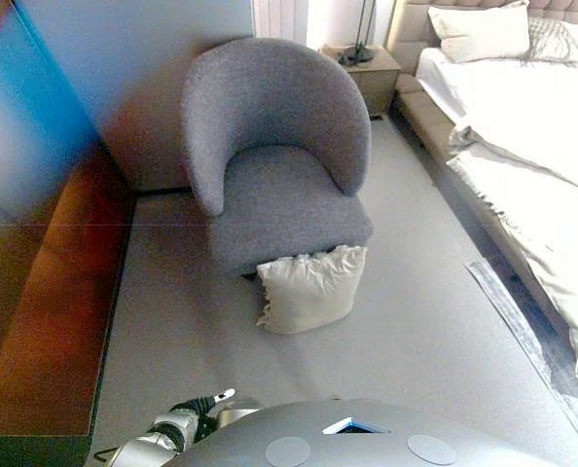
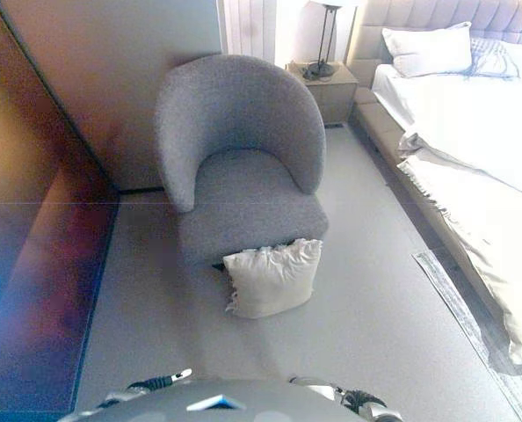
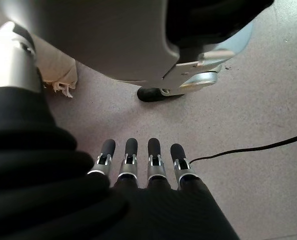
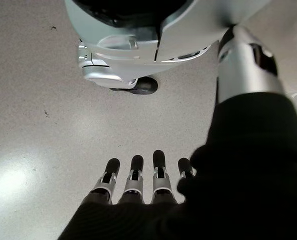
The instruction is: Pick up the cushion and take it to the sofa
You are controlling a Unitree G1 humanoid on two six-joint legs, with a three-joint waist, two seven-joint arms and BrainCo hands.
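Note:
A cream cushion (image 1: 311,288) stands on the floor and leans against the front of a grey round-backed armchair (image 1: 270,165). It shows in the right eye view too (image 2: 271,278), and one frayed corner shows in the left wrist view (image 3: 58,75). My left hand (image 3: 138,165) hangs low at my side, fingers straight and pointing at the floor, holding nothing. My right hand (image 4: 138,177) hangs the same way on the other side, fingers straight and empty. Both hands are well short of the cushion.
A bed (image 1: 523,126) with white bedding runs along the right. A nightstand (image 1: 372,73) with a lamp stands behind the armchair. A dark glossy cabinet front (image 1: 46,292) lines the left. A grey rug edge (image 1: 513,311) lies by the bed.

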